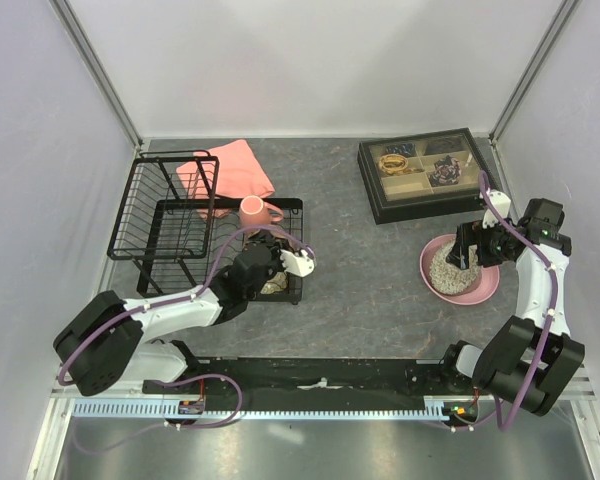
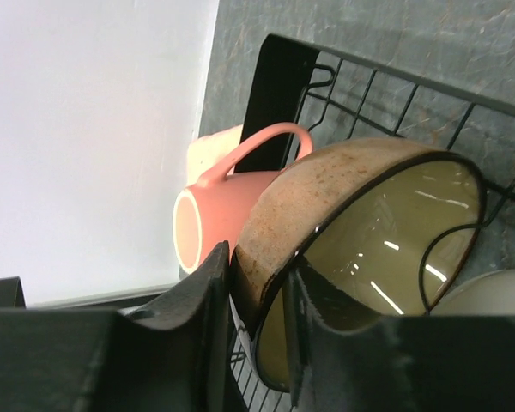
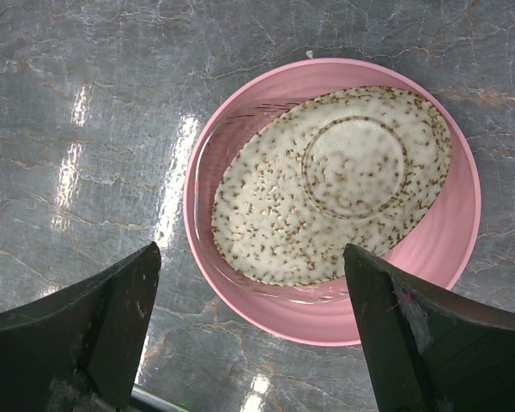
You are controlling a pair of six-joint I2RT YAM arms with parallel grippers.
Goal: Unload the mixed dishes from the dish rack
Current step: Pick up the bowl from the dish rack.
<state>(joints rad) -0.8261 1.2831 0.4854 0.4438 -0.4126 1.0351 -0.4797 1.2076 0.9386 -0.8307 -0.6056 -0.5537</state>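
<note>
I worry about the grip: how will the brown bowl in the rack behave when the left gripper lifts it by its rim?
The brown bowl looks like rigid glazed ceramic: it should not bend, but might chip against the dish rack wires. Its glossy inside may slip in the left gripper. Pinched at one rim spot, it will probably tilt.

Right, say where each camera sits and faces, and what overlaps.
Top external: above and behind the robot, looking down; left arm, right arm, black wire dish rack, large pink round plate.
Left wrist: at the rack; left gripper closed on rim of small brown bowl, pink handled mug behind.
Right wrist: straight down; open right gripper frames that plate and upturned grey speckled bowl.
Shared: plate and speckled bowl, top and right wrist.
</note>
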